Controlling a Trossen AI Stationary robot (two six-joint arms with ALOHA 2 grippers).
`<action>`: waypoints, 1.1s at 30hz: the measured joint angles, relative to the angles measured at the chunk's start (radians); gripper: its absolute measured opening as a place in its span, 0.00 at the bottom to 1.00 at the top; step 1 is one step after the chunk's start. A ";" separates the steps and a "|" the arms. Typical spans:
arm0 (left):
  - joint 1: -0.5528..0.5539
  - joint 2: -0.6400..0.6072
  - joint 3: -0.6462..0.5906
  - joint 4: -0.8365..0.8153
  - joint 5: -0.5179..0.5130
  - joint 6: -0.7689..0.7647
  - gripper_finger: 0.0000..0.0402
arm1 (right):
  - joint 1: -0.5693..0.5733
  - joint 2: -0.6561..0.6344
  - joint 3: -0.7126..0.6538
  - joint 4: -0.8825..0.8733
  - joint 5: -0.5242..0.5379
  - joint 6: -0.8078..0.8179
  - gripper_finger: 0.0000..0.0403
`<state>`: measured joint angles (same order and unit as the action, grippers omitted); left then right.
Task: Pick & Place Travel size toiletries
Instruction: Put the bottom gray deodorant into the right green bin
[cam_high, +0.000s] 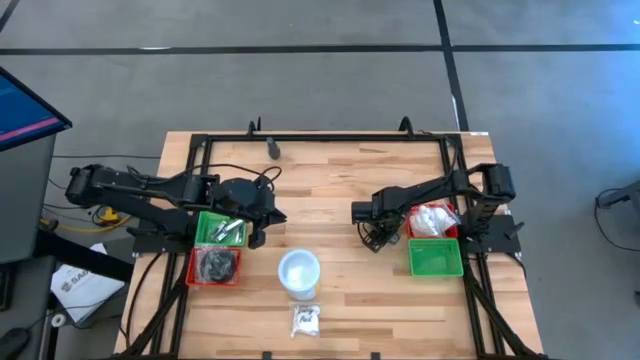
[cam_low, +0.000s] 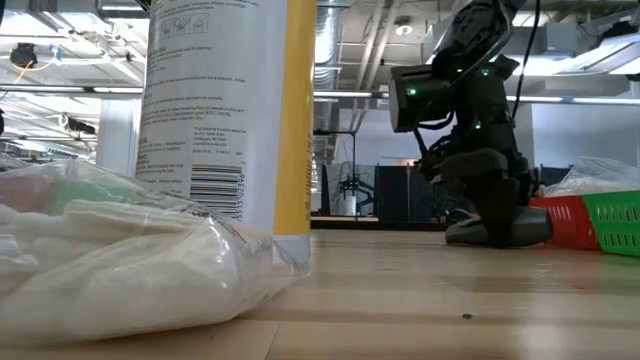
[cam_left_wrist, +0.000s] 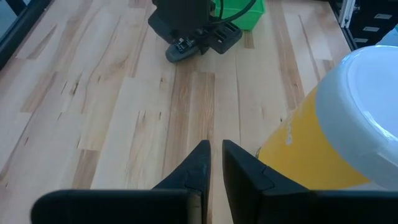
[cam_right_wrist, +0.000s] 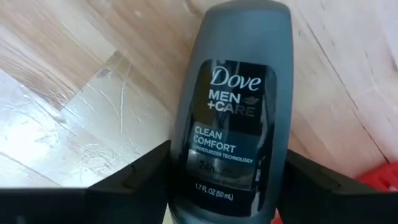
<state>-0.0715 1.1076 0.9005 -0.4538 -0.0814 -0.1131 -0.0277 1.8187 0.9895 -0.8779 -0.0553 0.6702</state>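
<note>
Right gripper (cam_right_wrist: 224, 186) fingers clenched on a dark Dove deodorant (cam_right_wrist: 233, 106) low over the desk (cam_high: 340, 180) beside the right-side trays, likely for sorting; left gripper (cam_left_wrist: 214, 165) fingers nearly closed, empty.

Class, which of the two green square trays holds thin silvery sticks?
The left green tray, beside the left gripper, holds the silvery sticks; the right green tray, by the right arm, shows none.

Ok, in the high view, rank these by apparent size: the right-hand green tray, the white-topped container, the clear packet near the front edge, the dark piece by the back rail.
1. green tray
2. white-topped container, though it stands taller, so nearer the camera
3. clear packet
4. dark piece
</note>
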 joint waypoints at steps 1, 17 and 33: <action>0.000 0.000 0.000 0.000 0.000 0.000 0.09 | 0.001 -0.008 -0.001 0.003 0.003 0.000 0.55; 0.000 0.000 0.000 0.006 0.000 0.000 0.09 | 0.025 -0.028 0.061 -0.045 0.011 -0.008 0.50; 0.000 0.000 0.000 0.007 0.000 0.002 0.09 | 0.178 -0.042 0.197 -0.274 0.001 0.040 0.50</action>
<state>-0.0716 1.1072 0.9005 -0.4465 -0.0818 -0.1116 0.1505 1.7766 1.1864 -1.1522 -0.0539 0.7097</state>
